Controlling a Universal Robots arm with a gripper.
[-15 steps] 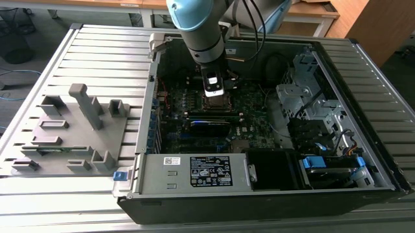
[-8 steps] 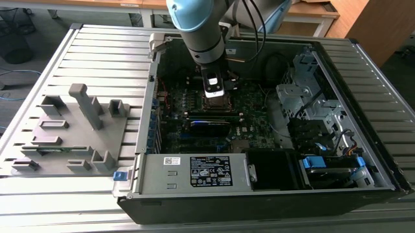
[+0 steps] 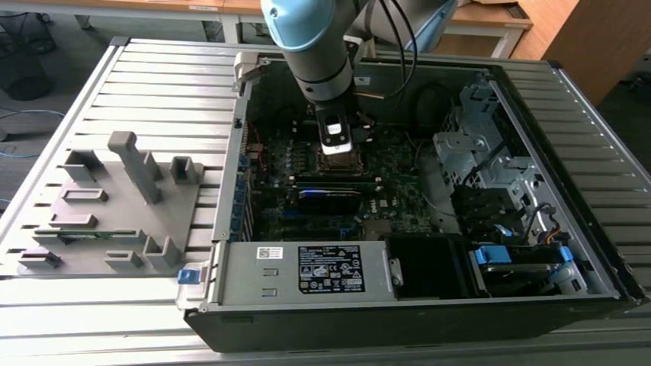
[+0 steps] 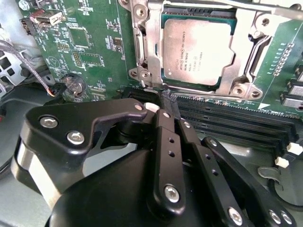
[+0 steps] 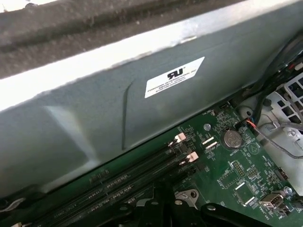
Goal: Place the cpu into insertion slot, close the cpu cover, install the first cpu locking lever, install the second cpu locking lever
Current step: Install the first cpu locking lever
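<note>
Grey metal chip: the cpu (image 4: 196, 49) lies flat, seated square inside the insertion slot (image 4: 163, 52), print side up, in the second wrist view.
Slot surround: silvery metal rim w/ screws at corners; green motherboard (image 4: 90, 45) all round it.
Cover: the cpu cover (image 4: 222, 4) looks raised, not down on the chip; just a thin silvery strip of it crosses above the socket in the second wrist view.
Levers: can't pick them out w/ certainty.
Gripper: black gripper (image 4: 169, 97) hangs just beside the socket, tips over the long black memory slots (image 4: 227, 118); fingers (image 4: 165, 123) pressed together, clenched, nothing seen between them.
Arm: in the exterior view the arm (image 3: 315, 46), pale blue and grey, reaches straight down into the open computer case (image 3: 407, 320); gripper (image 3: 337, 152) sits right at the socket (image 3: 339, 162) near the board's middle.
Nearby on board: round coin battery (image 5: 232, 139) and memory slot clips (image 5: 186, 147) in the first wrist view; grey metal wall w/ a white label (image 5: 174, 77) behind them.
Case front: power supply w/ black-and-white label (image 3: 331, 268).
Beside case: grey moulded fixture tray (image 3: 112, 206) on the slatted table (image 3: 569, 91), to the exterior view's left.
</note>
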